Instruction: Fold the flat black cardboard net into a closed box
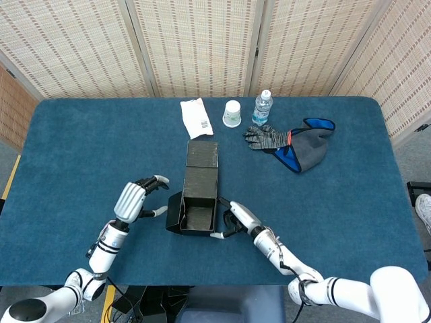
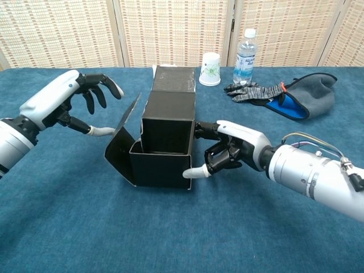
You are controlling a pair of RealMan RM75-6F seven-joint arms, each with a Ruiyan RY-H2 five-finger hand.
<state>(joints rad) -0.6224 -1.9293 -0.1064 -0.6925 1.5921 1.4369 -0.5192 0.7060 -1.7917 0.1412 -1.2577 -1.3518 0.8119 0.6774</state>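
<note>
Box (image 1: 199, 195) (half-folded) sits well before cup (image 1: 231, 113), bottle (image 1: 262, 108), gloves (image 1: 293, 144).

My left hand (image 2: 68, 102) hovers over the near left of the table, fingers spread and curled downward, thumb stretched rightward, holding nothing. My right hand (image 2: 230, 149) reaches in from the near right, forearm low, fingers bent inward, thumb pointing left, gripping the black box by its right side.

Right hand (image 2: 230, 151) covers box's (image 2: 165, 136) near-side wall beside it; it grips the box. White packet (image 1: 196, 116) label, far beyond hands, unreadable.
</note>
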